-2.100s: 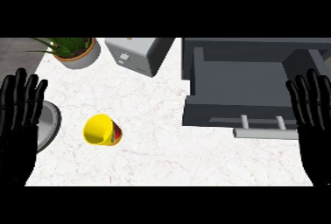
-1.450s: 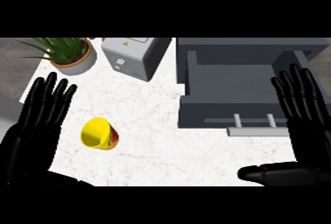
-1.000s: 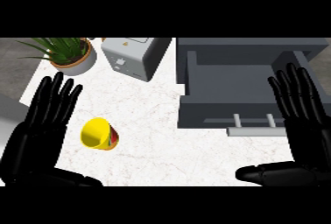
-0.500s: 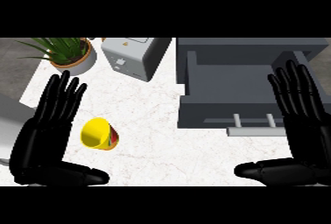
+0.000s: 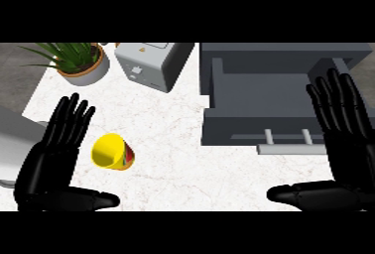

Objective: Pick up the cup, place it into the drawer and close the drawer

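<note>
A yellow cup (image 5: 111,152) with a red band stands upright on the white marble counter (image 5: 172,163), at the left. Just left of it my left hand (image 5: 51,158) is open, fingers straight and pointing up, thumb stretched out below the cup. The grey drawer (image 5: 275,106) stands pulled open at the right, with a pale handle (image 5: 288,139) on its front. My right hand (image 5: 344,144) is open beside the drawer's right end, fingers up, thumb reaching left under the handle.
A potted plant (image 5: 79,62) stands at the back left. A light grey toaster (image 5: 152,64) sits beside it. A grey rounded object (image 5: 11,144) shows at the left edge behind my left hand.
Both hands have come up from the view's sides toward the middle, palms facing in with thumbs now showing. The left hand has drawn closer to the cup. Cup and drawer have not moved.
</note>
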Tool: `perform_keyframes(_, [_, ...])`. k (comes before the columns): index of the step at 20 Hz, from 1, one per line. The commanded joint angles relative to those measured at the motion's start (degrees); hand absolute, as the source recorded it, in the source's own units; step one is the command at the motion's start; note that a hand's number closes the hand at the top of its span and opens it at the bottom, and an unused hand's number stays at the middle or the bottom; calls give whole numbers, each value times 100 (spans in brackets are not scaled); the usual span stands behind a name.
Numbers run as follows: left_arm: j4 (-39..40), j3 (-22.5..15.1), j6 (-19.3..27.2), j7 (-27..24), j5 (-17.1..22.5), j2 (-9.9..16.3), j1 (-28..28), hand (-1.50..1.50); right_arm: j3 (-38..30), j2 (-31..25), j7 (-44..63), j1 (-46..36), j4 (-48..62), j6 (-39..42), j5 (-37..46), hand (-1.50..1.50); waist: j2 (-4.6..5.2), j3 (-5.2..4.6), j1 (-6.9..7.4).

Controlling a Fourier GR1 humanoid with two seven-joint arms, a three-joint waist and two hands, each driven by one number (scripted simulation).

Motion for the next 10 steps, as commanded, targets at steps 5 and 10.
perform_keyframes(5, [971,442,-201,-497,-24,198,24,-150,81,78,507,-344,-255,-296,107,-150,2,-3,-2])
perform_keyframes(10, [1527,494,-299,-1085,-167,155,125,-150,-290,-78,-44,-107,144,83,-228,-150,2,-1,0])
